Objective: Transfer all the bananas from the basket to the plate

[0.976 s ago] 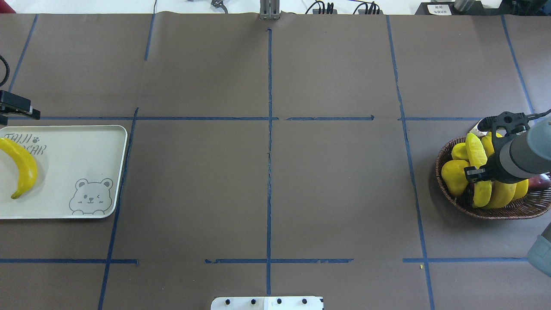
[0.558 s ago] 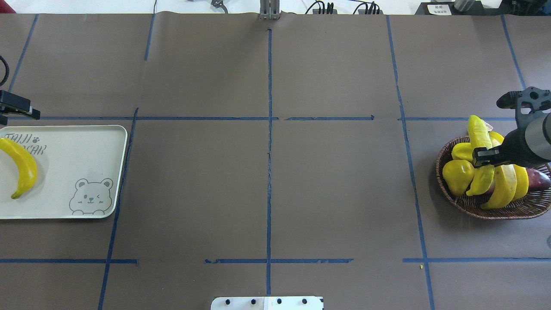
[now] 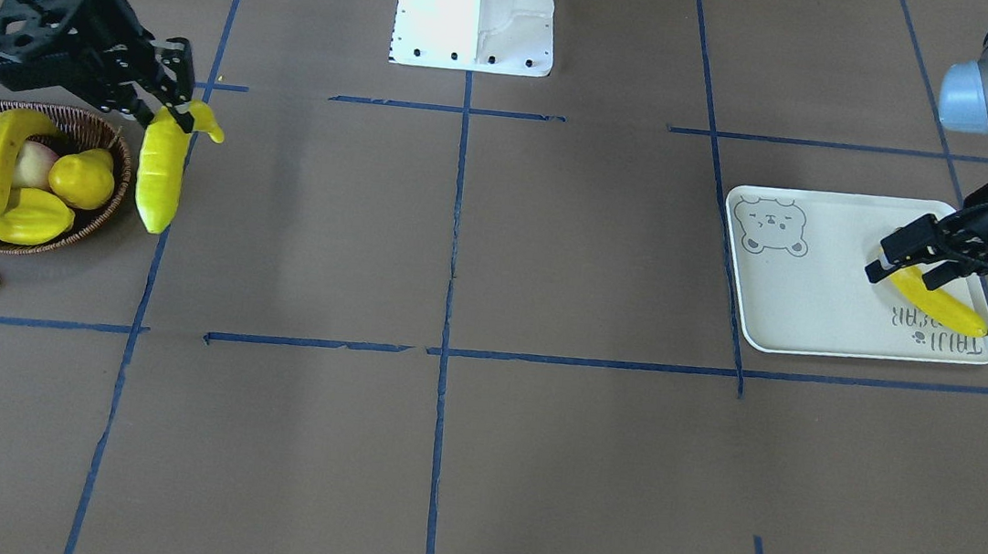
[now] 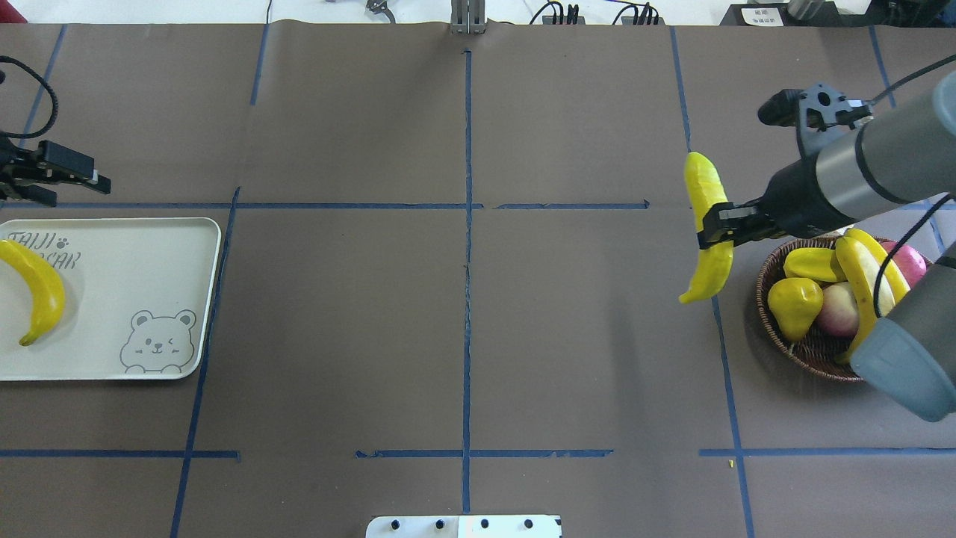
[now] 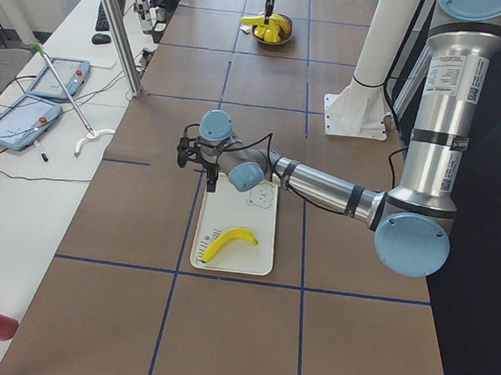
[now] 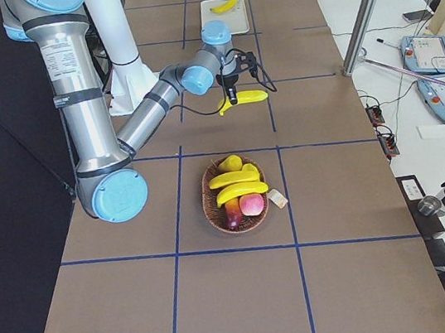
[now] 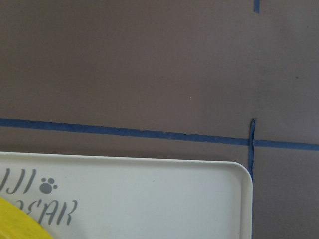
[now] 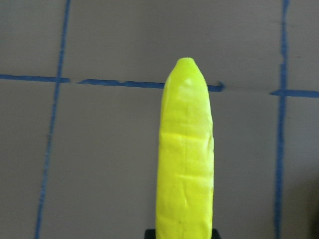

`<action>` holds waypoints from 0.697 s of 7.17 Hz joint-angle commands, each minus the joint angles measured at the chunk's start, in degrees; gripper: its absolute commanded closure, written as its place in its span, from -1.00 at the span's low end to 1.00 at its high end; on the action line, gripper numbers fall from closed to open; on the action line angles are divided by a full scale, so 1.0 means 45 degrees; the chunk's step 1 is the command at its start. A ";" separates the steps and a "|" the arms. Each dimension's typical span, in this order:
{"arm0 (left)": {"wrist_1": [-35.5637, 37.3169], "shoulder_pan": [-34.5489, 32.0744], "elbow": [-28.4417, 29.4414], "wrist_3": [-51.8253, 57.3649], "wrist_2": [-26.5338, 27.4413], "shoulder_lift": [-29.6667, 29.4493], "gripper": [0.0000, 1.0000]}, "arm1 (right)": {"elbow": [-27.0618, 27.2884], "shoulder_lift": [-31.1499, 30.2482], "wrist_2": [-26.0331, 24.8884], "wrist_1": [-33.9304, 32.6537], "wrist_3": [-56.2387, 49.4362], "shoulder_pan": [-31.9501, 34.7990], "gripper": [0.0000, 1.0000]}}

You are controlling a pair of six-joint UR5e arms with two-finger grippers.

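Banana point(image 4: 703, 187) is clamped crosswise in the R gripper point(image 4: 715, 226), jaws shut nearer its stem end, long axis near-far, over the table just L of the basket point(image 4: 810, 351), where 2 more bananas point(image 4: 866, 276) lie w/ other fruit. Plate point(image 4: 149, 261) is well apart on the robot's L, only blue tape lines between. L gripper point(image 3: 883, 261) hovers by the plate's far edge, jaws apart & empty, near the 1 banana point(image 4: 41, 288) lying there, so it's much the nearer arm to the plate.
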 commanded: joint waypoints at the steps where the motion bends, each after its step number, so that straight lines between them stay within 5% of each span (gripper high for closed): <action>1: -0.2331 0.1556 -0.0008 -0.4361 -0.0024 -0.1739 -0.99 | -0.0783 0.1773 -0.0324 0.2453 0.3652 -0.1465 0.95; 3: -0.4859 0.2691 0.0108 -0.7924 0.0034 -0.3143 -0.98 | -0.0997 0.2143 -0.1398 0.3384 0.4446 -0.2521 0.95; 5: -0.4770 0.3709 0.0188 -0.8520 0.0480 -0.4826 -0.97 | -0.1738 0.3157 -0.1557 0.3424 0.4468 -0.3109 0.96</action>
